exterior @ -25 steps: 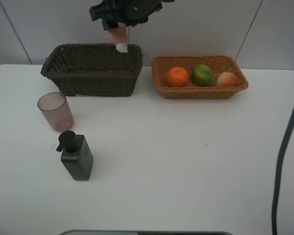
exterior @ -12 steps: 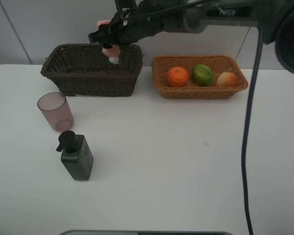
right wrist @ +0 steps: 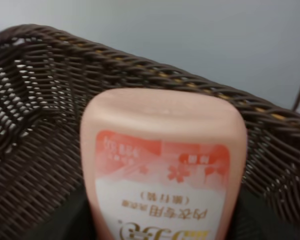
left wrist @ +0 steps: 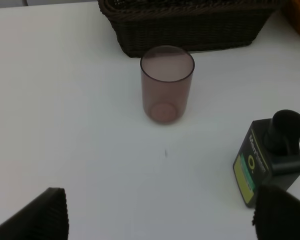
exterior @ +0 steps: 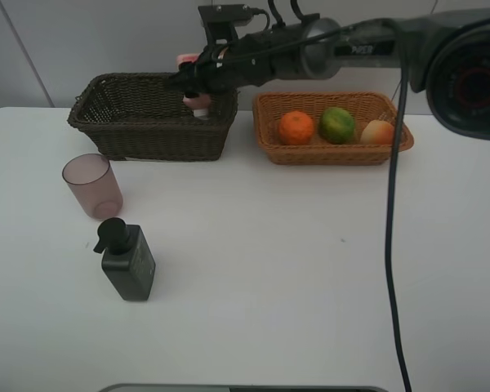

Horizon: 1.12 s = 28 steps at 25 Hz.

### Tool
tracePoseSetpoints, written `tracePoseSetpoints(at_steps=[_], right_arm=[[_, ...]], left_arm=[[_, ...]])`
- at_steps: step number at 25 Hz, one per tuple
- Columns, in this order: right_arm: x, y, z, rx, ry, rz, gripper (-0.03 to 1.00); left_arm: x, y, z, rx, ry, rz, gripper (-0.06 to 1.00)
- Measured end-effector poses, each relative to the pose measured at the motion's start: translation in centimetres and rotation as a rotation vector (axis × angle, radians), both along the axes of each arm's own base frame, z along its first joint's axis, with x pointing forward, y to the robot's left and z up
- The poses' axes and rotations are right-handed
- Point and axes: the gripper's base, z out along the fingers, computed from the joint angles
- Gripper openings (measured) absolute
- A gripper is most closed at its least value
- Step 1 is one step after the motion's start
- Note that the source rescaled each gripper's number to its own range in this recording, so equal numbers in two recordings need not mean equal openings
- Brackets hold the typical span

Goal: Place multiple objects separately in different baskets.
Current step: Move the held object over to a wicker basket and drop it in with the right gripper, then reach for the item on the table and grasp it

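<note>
My right gripper [exterior: 198, 85] reaches across to the dark brown basket [exterior: 147, 131] and is shut on the pink white-capped tube [exterior: 198, 101], cap down inside the basket near its right end. The right wrist view shows the tube [right wrist: 162, 165] close up against the basket's weave [right wrist: 35, 100]. The orange [exterior: 296, 127], green fruit [exterior: 337, 125] and peach-like fruit [exterior: 379, 132] lie in the light tan basket [exterior: 269, 145]. The pinkish cup [exterior: 92, 185] and black pump bottle [exterior: 127, 260] stand on the table at the left. My left gripper [left wrist: 162, 220] is open, above the table near the cup [left wrist: 167, 84] and the bottle [left wrist: 270, 157].
The white table [exterior: 269, 269] stretches out in front of the baskets. A black cable [exterior: 392, 245] hangs down over the table's right side. A light wall stands close behind the baskets. The dark basket's front wall [left wrist: 190, 25] lies just beyond the cup in the left wrist view.
My right gripper has lowered the pink tube from above the dark basket's rim down into the basket. The cup, bottle and fruits have not moved.
</note>
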Motion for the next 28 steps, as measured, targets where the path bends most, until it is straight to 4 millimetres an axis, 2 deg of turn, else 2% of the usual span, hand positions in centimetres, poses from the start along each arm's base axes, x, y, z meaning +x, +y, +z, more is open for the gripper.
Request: tracePoseSetpoints(at_steps=[11, 12, 16, 18, 21, 28], right_arm=[[0.1, -0.1, -1.6, -0.007, 0.038, -0.010, 0.02], [0.1, -0.1, -1.6, -0.002, 0.042, -0.013, 0.07], [0.1, 0.0, -1.5, 0.007, 0.037, -0.014, 0.57], [0.1, 0.0, -1.5, 0.007, 0.037, -0.014, 0.71], [0.0, -0.1, -0.8, 0.001, 0.047, -0.016, 0.77], [-1.7, -1.4, 3.5, -0.070, 0.174, -0.036, 0.79]], left_arm=[[0.0, 0.0, 0.0, 0.000, 0.000, 0.000, 0.95], [0.0, 0.0, 0.0, 0.000, 0.000, 0.000, 0.95], [0.0, 0.0, 0.0, 0.000, 0.000, 0.000, 0.95], [0.0, 0.0, 0.0, 0.000, 0.000, 0.000, 0.95], [0.0, 0.0, 0.0, 0.000, 0.000, 0.000, 0.95], [0.0, 0.0, 0.0, 0.000, 0.000, 0.000, 0.95]])
